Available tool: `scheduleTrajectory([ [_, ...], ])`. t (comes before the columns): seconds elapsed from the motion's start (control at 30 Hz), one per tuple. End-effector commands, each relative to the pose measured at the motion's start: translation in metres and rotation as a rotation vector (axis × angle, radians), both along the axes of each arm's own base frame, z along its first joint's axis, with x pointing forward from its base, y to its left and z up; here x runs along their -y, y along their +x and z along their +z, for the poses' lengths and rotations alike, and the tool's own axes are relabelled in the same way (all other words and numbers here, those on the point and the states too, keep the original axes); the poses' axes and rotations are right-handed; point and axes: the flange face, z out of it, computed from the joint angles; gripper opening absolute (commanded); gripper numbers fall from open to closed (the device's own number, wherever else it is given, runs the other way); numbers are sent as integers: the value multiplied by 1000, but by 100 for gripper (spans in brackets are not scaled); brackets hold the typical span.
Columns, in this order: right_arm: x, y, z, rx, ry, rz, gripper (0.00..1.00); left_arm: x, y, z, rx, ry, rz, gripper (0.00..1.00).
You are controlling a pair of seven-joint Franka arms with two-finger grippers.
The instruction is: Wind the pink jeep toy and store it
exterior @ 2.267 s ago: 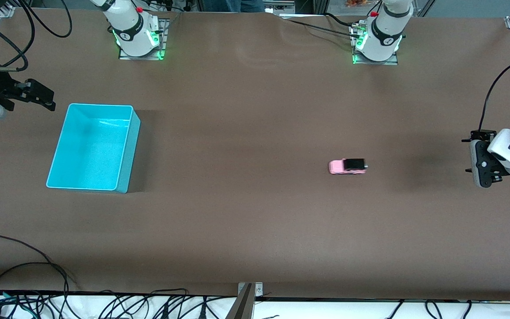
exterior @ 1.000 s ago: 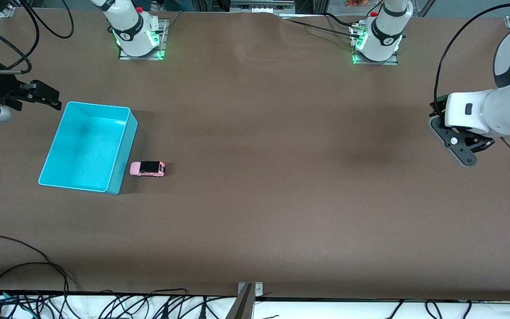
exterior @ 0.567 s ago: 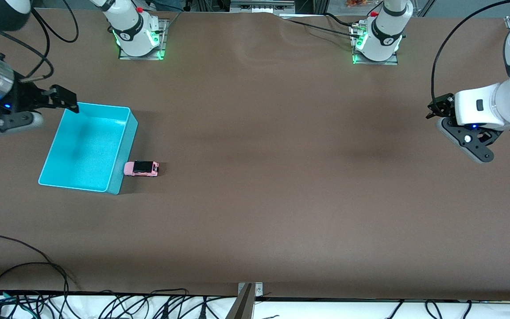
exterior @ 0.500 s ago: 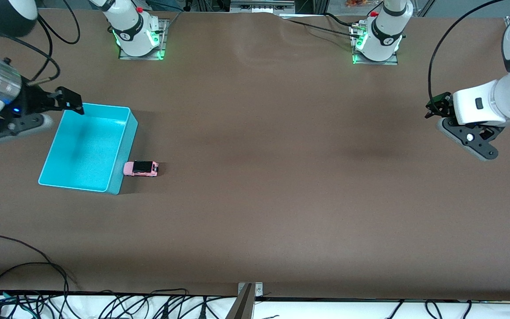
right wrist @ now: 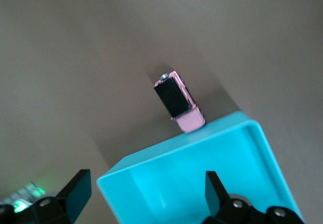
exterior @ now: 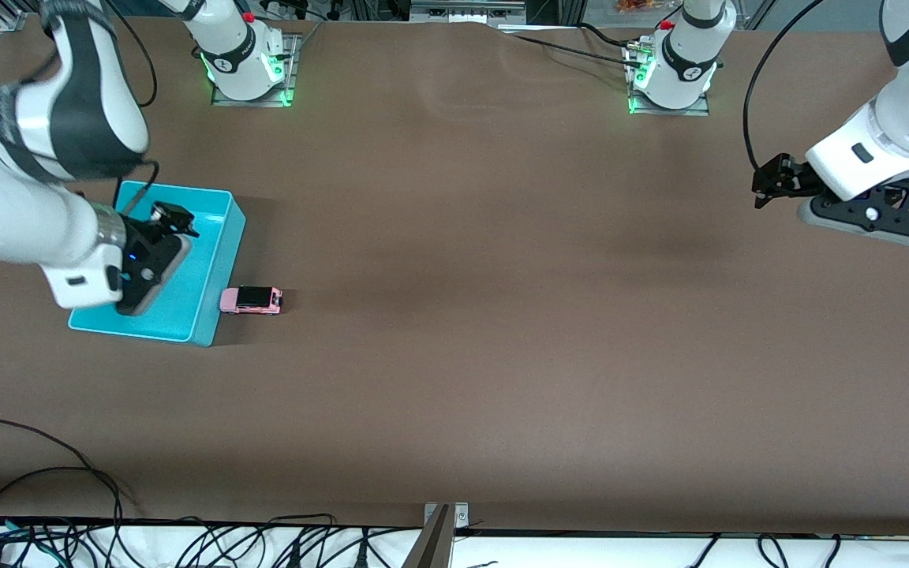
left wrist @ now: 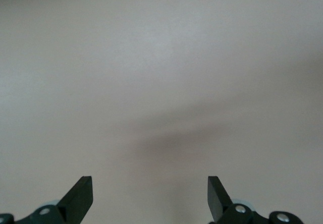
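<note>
Spanning table [exterior: 502, 315]: brown sheet, both arm bases along its edge farthest from the front camera.
Right arm: reaches down from the right arm's end, its forearm bent over the bin.
Left arm: waits raised at the left arm's end of the table, wrist tilted toward the middle.
Turquoise bin [exterior: 222, 260]: open-topped, on the table toward the right arm's end; nothing shows in the part of its floor that is visible.
Right gripper [exterior: 173, 218]: hangs over the bin's interior, jaws spread wide with nothing between them.
Left gripper [exterior: 770, 181]: hangs over bare table, jaws wide apart, holding nothing.
Pink jeep toy [exterior: 251, 300]: stands on its wheels on the table, outside the bin, its pink nose against the bin's wall; black roof up [right wrist: 177, 101].
</note>
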Motion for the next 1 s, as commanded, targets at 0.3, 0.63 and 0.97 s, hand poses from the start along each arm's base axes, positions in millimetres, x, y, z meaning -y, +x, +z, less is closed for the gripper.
scheduleTrajectory([
  [0.3,-12,-7,-138,84,95,366,100,-14,-26,9,26,-65,50,100],
  [0.63,-19,-17,-202,137,102,478,100,-19,-31,15,31,-74,79,100],
  [0.97,-17,-23,-222,101,103,483,77,-51,-22,7,19,-79,131,100],
])
